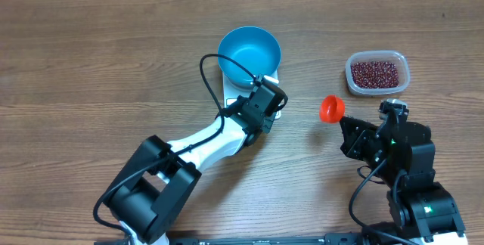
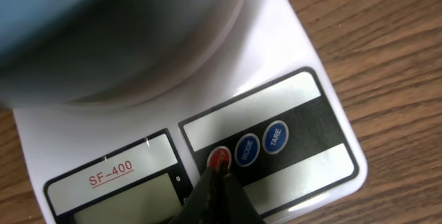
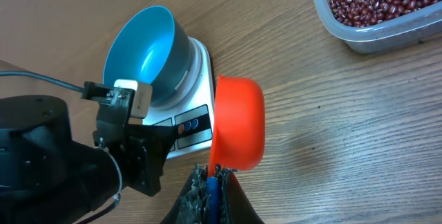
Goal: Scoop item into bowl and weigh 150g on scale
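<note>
One wood table (image 1: 76, 48) fills view. Left gripper (image 2: 219, 173) closed, tips apparently on red button (image 2: 219, 156) of scale (image 2: 297, 37); bowl (image 1: 249, 51) sits on it. Right gripper (image 3: 213, 182) clamped on scoop (image 3: 238, 124) handle. Beans (image 1: 376, 72) in tub (image 1: 405, 69).

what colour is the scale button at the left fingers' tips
The button is red, beside two blue buttons; clearest in the left wrist view.

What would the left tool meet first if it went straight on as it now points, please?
The red button on the scale: the shut left tool points right at it, possibly touching it.
</note>
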### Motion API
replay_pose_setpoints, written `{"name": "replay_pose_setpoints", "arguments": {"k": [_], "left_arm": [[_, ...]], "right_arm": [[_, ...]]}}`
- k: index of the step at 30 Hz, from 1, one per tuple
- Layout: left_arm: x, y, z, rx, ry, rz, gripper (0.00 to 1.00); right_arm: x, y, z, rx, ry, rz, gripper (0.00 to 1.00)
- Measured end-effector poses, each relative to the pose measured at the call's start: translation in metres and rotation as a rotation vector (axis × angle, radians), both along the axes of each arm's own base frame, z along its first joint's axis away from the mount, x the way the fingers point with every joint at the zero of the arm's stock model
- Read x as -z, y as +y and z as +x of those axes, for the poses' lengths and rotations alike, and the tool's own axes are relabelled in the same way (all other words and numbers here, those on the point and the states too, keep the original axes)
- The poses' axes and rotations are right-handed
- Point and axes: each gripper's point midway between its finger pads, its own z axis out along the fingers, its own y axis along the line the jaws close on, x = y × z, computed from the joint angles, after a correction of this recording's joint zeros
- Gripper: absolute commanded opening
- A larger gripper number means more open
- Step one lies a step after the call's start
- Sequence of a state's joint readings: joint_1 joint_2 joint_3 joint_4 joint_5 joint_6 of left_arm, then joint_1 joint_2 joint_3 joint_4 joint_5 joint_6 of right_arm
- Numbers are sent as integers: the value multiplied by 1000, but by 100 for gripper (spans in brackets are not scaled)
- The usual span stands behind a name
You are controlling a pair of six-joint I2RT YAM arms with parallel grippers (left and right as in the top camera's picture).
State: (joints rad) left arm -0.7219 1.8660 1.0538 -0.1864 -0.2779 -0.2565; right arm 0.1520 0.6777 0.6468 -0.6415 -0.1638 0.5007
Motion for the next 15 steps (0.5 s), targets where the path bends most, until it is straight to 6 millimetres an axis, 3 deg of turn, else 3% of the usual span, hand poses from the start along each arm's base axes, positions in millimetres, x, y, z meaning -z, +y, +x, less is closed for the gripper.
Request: {"name": "replay_pose_setpoints", "arguments": {"k": [15], "left_arm": [[0,-1,2,0,-7,-6,5]], "right_arm": [[0,0,0,0,0,0,4]]}}
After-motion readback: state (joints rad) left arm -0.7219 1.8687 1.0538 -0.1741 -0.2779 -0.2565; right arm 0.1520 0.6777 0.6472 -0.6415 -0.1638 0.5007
